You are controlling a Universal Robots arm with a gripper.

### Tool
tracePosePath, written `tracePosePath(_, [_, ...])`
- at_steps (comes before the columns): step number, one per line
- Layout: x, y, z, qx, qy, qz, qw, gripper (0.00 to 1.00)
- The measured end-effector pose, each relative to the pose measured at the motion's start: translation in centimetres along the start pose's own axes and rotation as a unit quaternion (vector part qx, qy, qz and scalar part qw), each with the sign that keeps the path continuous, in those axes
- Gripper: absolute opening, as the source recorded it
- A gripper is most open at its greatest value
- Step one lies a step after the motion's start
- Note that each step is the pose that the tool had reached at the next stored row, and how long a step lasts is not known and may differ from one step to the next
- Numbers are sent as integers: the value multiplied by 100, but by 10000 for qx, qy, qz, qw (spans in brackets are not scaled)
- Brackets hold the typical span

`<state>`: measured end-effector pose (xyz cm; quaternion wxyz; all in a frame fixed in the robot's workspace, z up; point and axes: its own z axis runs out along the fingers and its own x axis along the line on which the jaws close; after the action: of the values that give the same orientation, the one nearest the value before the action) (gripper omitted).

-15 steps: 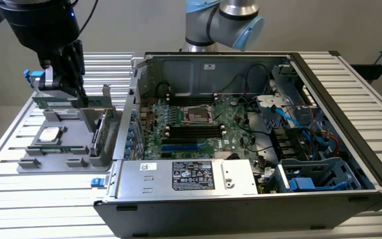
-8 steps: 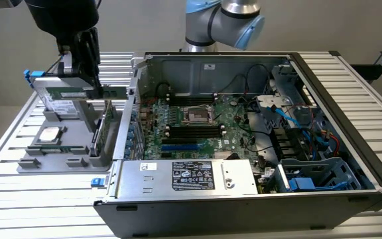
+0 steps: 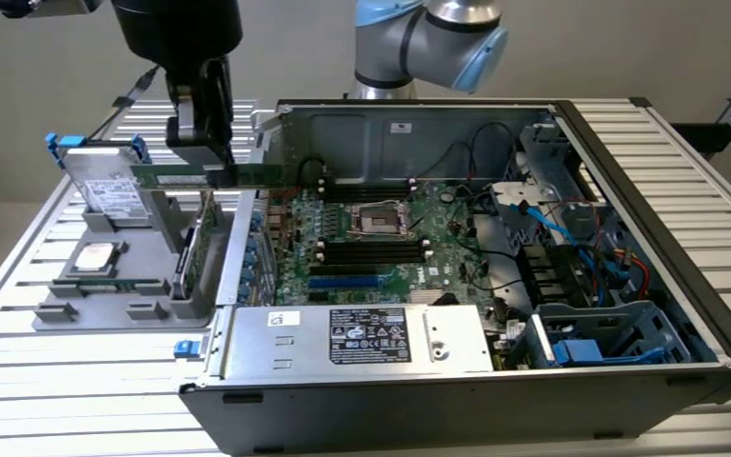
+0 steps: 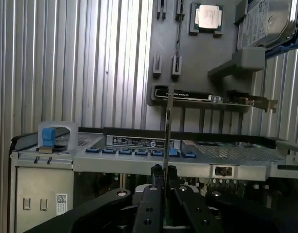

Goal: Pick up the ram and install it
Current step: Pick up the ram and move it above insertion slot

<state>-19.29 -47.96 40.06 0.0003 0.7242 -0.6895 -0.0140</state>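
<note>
My gripper hangs above the gap between the grey parts holder and the open computer case, shut on the ram. The ram is a thin green stick held level, sticking out toward the exterior view's left and right of the fingers. In the wrist view the ram shows edge-on as a thin line rising from between the black fingers. The black memory slots lie on the motherboard inside the case, lower and toward the exterior view's right of the gripper.
The grey parts holder carries a silver hard drive, a processor and an upright card. The case wall and the power supply box ring the motherboard. Cables run along the case's right side.
</note>
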Motion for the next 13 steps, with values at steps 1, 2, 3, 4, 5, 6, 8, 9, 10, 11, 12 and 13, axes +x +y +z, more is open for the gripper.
tracePosePath(1, [2, -47, -1, 0, 0, -1, 10000, 14])
tracePosePath(2, [4, -91, -2, 0, 0, -3, 10000, 14])
tracePosePath(3, [7, -138, -2, 0, 0, -4, 10000, 14])
tracePosePath(4, [9, -184, -1, 0, 0, -5, 10000, 14])
tracePosePath(5, [11, -229, 0, 0, 0, -5, 10000, 14])
tracePosePath(6, [13, -275, 1, 0, 0, -6, 10000, 14])
tracePosePath(8, [18, -365, 5, 0, 0, -8, 10000, 14])
tracePosePath(9, [20, -410, 8, 0, 0, -8, 10000, 14])
tracePosePath(10, [23, -456, 10, 0, 0, -8, 10000, 14])
tracePosePath(11, [25, -499, 12, -1, 1, -9, 10000, 14])
tracePosePath(12, [27, -545, 15, 0, 0, -9, 10000, 14])
tracePosePath(13, [30, -593, 18, 0, 0, -8, 10000, 14])
